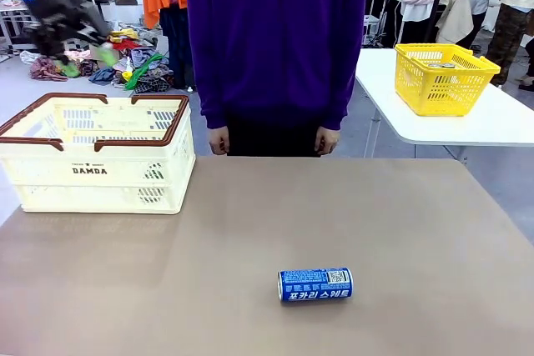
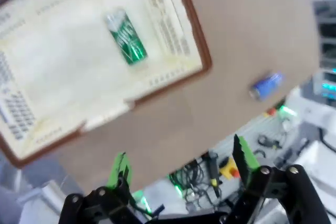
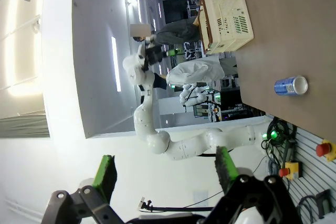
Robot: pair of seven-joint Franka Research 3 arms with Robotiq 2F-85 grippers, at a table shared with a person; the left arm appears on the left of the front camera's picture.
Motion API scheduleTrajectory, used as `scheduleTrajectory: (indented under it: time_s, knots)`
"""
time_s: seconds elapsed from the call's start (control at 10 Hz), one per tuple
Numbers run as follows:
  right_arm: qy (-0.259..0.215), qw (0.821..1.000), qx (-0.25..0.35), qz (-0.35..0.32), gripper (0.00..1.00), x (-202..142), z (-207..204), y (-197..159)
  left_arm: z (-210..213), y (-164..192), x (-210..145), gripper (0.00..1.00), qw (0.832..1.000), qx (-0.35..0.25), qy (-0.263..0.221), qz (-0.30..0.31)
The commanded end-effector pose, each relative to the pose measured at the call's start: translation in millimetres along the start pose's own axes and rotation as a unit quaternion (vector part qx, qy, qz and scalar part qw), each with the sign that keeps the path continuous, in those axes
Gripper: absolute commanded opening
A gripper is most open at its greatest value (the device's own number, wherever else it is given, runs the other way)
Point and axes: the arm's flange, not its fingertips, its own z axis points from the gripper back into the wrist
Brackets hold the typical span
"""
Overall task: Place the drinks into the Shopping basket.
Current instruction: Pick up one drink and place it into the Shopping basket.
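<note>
Shopping basket [image 1: 96, 174], cream with a reddish-brown rim, stands at the left of the table [image 1: 417, 231], with a green can [image 2: 126, 36] lying on its side on the basket floor. The left gripper [image 2: 179, 147] hangs high above the basket, its green-padded jaws wide apart and empty. A person in a purple sweater [image 1: 275, 39] stands at the far side. Right of centre, a blue Pocari can [image 1: 315, 284] lies on its side on the bare tabletop, well apart from the basket. The right gripper [image 3: 165, 171] is spread open, holding nothing.
</note>
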Motion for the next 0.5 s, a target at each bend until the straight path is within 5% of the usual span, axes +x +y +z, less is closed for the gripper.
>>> scheduleTrajectory:
  time_s: [0.0, 0.4]
  knots:
    - [0.0, 1.0, 0.005, -0.006, 1.0, -2, 1, 7, 6, 69, -57, 1.0, 0.996, -0.09, 0.022, 0.008]
    - [0.0, 1.0, 0.005, -0.006, 1.0, -2, 1, 7, -14, 223, -151, 1.0, 0.942, -0.325, -0.066, 0.047]
